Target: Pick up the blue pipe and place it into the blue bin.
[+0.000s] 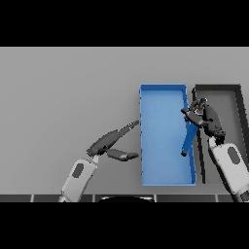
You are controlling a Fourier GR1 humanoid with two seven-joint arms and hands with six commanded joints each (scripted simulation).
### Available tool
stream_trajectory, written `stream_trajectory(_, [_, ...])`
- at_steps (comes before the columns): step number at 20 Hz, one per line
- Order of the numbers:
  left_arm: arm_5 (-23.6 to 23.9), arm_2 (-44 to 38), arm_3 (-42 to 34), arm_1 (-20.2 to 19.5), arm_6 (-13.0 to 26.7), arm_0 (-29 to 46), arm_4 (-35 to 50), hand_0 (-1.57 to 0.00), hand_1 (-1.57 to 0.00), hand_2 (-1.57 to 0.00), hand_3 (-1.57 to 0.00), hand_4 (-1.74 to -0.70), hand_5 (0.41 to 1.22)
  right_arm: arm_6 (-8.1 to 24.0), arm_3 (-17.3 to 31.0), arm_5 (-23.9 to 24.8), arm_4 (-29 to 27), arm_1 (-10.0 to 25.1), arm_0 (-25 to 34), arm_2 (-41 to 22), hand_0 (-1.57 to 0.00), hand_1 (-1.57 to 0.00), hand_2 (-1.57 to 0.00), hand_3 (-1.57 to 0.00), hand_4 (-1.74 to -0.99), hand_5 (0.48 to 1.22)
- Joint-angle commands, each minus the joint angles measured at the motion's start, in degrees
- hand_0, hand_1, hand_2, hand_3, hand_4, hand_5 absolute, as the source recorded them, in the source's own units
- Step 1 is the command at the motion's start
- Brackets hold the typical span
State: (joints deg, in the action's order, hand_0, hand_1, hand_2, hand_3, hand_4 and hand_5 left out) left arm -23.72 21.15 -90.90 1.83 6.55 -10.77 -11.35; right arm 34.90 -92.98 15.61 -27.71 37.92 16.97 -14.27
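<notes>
Right hand (203,114) sits at the blue bin's (163,177) right wall, fingers curled round the top end of the blue pipe (188,140), which hangs tilted across the top of that wall, lower end (184,154) low over the bin floor; can't tell if it touches. Left hand (113,142) is just left of the bin, fingers straight and holding nothing, fingertips close to the bin's left wall. A dark grey bin (238,97) sits just right of the blue bin on the grey table (63,87).
</notes>
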Motion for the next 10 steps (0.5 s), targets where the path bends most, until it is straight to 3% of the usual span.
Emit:
stream_trajectory(1, [0.2, 0.1, 0.4, 0.1, -0.2, -0.3, -0.4, 0.0, 0.0, 0.0, 0.0, -0.88, 0.421, -0.4, 1.4, 3.8, -2.5, 2.2, 0.9, -3.4, -1.46, -1.34, -1.34, -0.79, -1.678, 1.221])
stream_trajectory(3, [0.0, 0.4, 0.0, 0.2, -0.1, -0.3, -0.4, 0.0, 0.0, 0.0, 0.0, -0.88, 0.422, -0.3, 2.4, 9.1, -8.5, 8.3, 4.0, -10.3, -0.94, -0.85, -0.86, -0.5, -1.503, 1.221])
stream_trajectory(5, [0.0, 0.5, -0.1, 0.0, -0.1, 0.2, -0.3, 0.0, 0.0, 0.0, 0.0, -0.88, 0.427, -0.6, 2.7, 9.9, -13.6, 13.5, 8.2, -18.0, -0.6, -0.55, -0.55, -0.32, -1.337, 1.221])
stream_trajectory(7, [-0.3, 0.3, -0.3, 0.0, -0.3, 0.3, 0.3, 0.0, 0.0, 0.0, 0.0, -0.88, 0.43, -1.0, 2.0, 7.5, -13.5, 15.5, 10.7, -22.2, -0.38, -0.35, -0.35, -0.21, -1.219, 1.137])
stream_trajectory(10, [-0.2, 0.6, -1.3, 0.3, 0.9, 0.3, 0.4, 0.0, 0.0, 0.0, 0.0, -0.89, 0.428, -0.6, 3.4, 4.2, -13.7, 18.1, 13.9, -27.8, -0.2, -0.18, -0.18, -0.1, -1.11, 0.979])
